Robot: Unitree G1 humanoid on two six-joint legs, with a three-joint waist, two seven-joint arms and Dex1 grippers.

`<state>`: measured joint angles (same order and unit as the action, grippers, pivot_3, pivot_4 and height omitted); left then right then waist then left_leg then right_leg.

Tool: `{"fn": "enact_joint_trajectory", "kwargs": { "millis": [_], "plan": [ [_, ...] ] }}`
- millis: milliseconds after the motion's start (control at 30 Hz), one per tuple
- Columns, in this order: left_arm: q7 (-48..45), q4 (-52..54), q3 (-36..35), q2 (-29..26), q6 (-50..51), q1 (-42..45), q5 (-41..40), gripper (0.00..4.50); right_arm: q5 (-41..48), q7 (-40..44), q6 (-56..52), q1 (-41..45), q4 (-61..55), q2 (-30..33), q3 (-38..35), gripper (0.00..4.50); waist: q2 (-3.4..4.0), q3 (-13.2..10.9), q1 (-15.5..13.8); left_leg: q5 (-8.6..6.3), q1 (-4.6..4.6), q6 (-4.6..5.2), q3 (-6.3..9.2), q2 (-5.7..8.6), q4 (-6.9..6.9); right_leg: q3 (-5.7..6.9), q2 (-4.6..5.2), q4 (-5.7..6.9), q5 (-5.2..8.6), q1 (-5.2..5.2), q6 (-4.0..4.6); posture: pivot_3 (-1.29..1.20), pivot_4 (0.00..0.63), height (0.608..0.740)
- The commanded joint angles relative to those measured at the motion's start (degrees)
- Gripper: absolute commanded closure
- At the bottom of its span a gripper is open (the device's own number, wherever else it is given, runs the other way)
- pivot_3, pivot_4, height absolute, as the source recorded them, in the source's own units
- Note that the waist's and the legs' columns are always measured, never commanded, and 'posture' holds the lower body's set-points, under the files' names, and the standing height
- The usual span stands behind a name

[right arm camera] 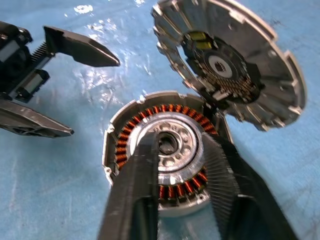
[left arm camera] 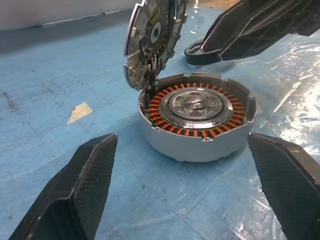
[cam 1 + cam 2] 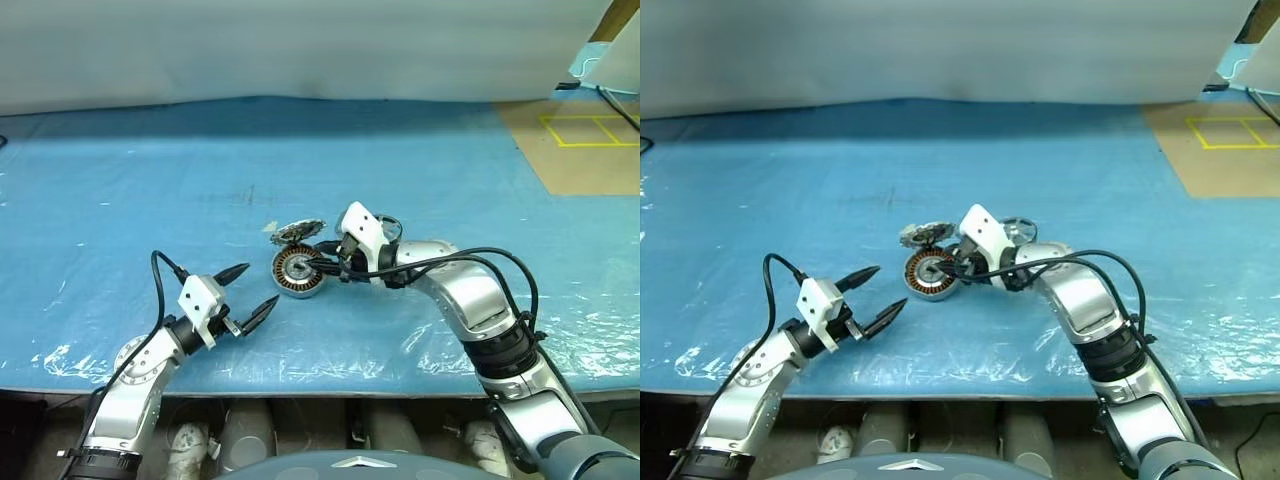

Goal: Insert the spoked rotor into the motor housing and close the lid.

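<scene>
Blue sheet (image 3: 150, 180) over most of the table. At mid-sheet, housing (image 3: 295, 275) open, copper windings bared around a silver centre, nothing slotted in. Lid (image 3: 298, 232) tipped up and back from the far rim, hinged there, toothed edge showing. Left gripper (image 3: 260, 284) just short of the housing, clear of it, spread wide and aimed at it. Right gripper (image 3: 320, 264) angled down over the housing's centre, fingers (image 1: 135, 190) narrowly parted, pinching nothing. Rotor (image 3: 1018, 229) flat on the sheet beyond the right wrist, near the housing.
</scene>
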<state>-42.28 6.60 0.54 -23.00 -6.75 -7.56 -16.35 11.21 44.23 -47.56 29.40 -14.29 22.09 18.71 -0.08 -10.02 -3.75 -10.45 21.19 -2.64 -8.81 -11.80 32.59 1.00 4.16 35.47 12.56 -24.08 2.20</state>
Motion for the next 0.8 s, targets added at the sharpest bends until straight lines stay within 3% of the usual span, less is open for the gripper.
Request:
{"fn": "enact_joint_trajectory", "kwargs": {
  "millis": [33,67,333,567,800],
  "plan": [
    [-0.3,-0.9,0.5,0.7,-2.3,0.5,0.6,0.11,-2.0,-1.6,0.8,2.6,0.5,-0.5,2.5,4.24,0.00,0.0,0.0,0.00,0.00,0.00,0.00,0.00,0.00,0.00,0.00,0.01,0.00,0.00,0.00,0.00,0.150,0.740],
    [-0.2,-1.0,0.6,0.9,-2.5,0.6,0.5,0.11,-2.8,-1.8,1.4,3.1,1.4,-0.4,3.4,4.49,0.00,0.0,0.0,0.00,-0.01,0.00,0.00,0.00,0.00,0.00,0.00,0.02,0.00,0.00,0.00,0.00,0.150,0.740],
    [-0.5,-4.8,0.4,1.3,-5.7,1.1,1.4,0.11,-5.2,-1.9,4.4,7.8,8.2,-2.6,6.3,4.49,0.00,0.0,-0.1,0.00,0.04,-0.01,0.00,0.00,0.01,0.00,0.01,0.01,0.00,-0.01,0.00,0.00,0.150,0.740],
    [-2.0,-10.4,-0.8,0.5,-10.3,1.3,1.3,0.11,-5.9,-0.2,7.2,6.6,10.1,-2.6,8.1,4.49,-0.01,0.0,-0.1,0.00,0.04,-0.01,0.00,-0.01,0.01,0.00,0.01,0.01,0.00,-0.01,0.00,0.00,0.150,0.740],
    [-2.9,-9.1,-2.3,-1.1,-9.5,1.1,-0.1,0.11,-6.0,0.8,8.1,6.1,11.1,-2.8,8.4,4.49,-0.01,0.0,-0.1,0.00,0.03,-0.01,0.00,-0.01,0.02,0.00,0.01,0.02,0.00,-0.01,0.00,0.00,0.150,0.740]
  ]
}}
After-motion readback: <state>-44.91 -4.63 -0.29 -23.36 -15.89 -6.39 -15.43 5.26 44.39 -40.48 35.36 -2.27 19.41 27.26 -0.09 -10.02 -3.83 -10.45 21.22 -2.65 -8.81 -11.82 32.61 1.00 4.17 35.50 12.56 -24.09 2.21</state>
